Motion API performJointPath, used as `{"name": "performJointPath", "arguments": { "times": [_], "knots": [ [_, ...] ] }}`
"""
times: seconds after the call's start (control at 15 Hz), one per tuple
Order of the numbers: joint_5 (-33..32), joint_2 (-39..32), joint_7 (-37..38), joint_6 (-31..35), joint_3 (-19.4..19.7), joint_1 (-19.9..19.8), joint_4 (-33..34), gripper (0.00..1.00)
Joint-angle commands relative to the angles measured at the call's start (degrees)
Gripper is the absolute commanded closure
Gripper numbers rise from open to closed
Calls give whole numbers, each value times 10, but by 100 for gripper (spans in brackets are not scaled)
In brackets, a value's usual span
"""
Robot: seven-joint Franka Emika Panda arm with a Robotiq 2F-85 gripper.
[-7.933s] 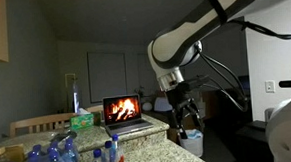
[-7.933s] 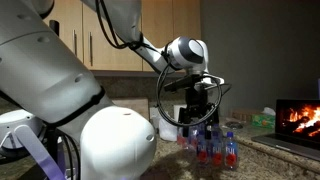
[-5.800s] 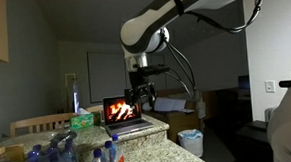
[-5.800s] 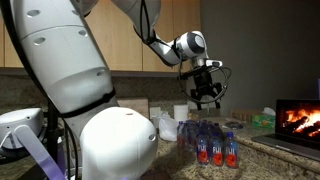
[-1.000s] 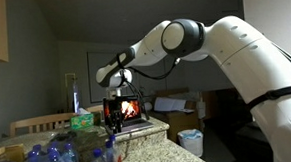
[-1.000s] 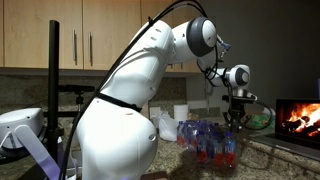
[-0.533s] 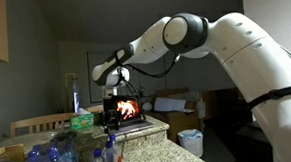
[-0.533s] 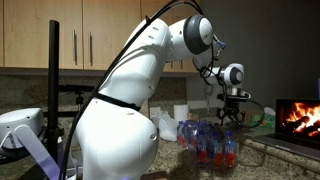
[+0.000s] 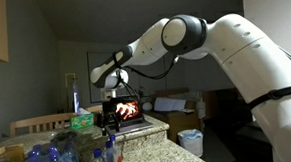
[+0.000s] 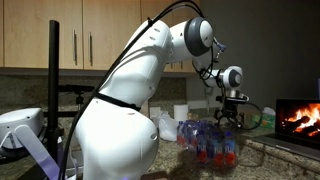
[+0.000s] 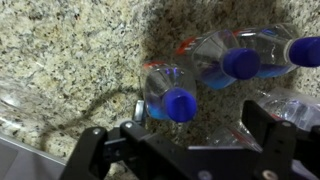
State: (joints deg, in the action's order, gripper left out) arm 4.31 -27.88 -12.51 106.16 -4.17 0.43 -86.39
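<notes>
In the wrist view the granite counter [image 11: 60,50] fills the left side. Near the middle stands a bottle [image 11: 165,85] with a blue cap [image 11: 179,103], seen almost from above. The other bottles [image 11: 240,63] are close to it, toward 1 and 2 o'clock.

The gripper [image 11: 180,130] hangs over the bottle with its jaws wide apart, holding nothing. One of the fingers [image 11: 92,150] shows at 7 o'clock of the picture, the second at 4 o'clock.

In an exterior view the gripper [image 10: 228,114] is just above the group of bottles, with a laptop [image 10: 298,118] at 3 o'clock.

The step in hand seems to be a hover with an empty claw. A grasp would call for centring the jaws on the cap and going down straight, because the neighbours stand so near.
</notes>
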Motion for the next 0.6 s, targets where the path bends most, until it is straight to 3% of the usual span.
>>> {"name": "performJointPath", "arguments": {
  "times": [0.0, 0.13, 0.53],
  "knots": [
    [1, -3, -3, -9, -2, 0, -1, 29],
    [-1, -7, -3, -10, -2, 2, 0, 36],
    [0, -14, -3, -14, -4, 3, 1, 77]
  ]
}}
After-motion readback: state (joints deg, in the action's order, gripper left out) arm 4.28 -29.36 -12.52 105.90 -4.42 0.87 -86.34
